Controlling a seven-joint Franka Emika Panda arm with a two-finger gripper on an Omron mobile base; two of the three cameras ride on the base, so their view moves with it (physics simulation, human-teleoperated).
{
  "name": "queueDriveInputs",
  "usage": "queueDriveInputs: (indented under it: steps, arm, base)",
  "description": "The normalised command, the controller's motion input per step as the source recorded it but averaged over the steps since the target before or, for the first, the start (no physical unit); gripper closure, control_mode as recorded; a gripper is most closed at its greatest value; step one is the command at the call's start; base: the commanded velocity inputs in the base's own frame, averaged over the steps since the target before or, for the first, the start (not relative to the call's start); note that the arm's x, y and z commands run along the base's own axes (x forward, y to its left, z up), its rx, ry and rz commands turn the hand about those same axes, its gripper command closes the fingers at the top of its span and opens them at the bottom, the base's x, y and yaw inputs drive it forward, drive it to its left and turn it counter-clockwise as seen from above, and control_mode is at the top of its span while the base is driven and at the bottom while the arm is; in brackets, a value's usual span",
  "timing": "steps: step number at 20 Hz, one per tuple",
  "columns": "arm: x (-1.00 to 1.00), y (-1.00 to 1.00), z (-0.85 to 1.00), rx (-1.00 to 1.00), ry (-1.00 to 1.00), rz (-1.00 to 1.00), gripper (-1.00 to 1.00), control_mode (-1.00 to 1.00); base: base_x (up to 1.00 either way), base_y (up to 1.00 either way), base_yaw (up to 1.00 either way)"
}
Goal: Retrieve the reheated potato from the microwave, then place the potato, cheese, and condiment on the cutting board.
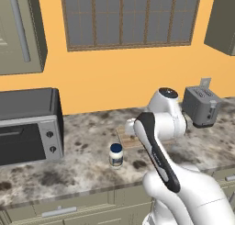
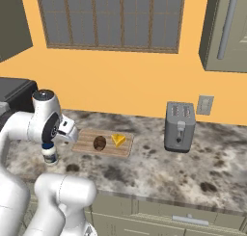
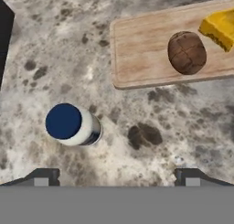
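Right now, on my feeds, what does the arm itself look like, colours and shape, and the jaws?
The arm is glossy white with rounded, bulbous links, a black band running along one link and a dark cap with a silver ring on the top joint. In the hand view the gripper shows two small dark grey, blocky tips with lighter square patches. No cables are visible, but the black band has small light lettering.

We see flat, even, bright rendered light; the condiment casts no visible shadow. Textures look slightly soft, without glare or edge distortion.
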Motion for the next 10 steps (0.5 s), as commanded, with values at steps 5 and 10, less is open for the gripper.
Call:
queueDriveInputs:
  steps: [5, 10]
  arm:
    - [-0.06, 0.57, 0.15, -0.05, -0.04, 0.19, -1.00, -1.00]
    - [0.00, 0.27, 0.08, -0.07, -0.08, 0.15, -1.00, -1.00]
  base:
    - [0.00, 0.00, 0.00]
    - [0.00, 0.00, 0.00]
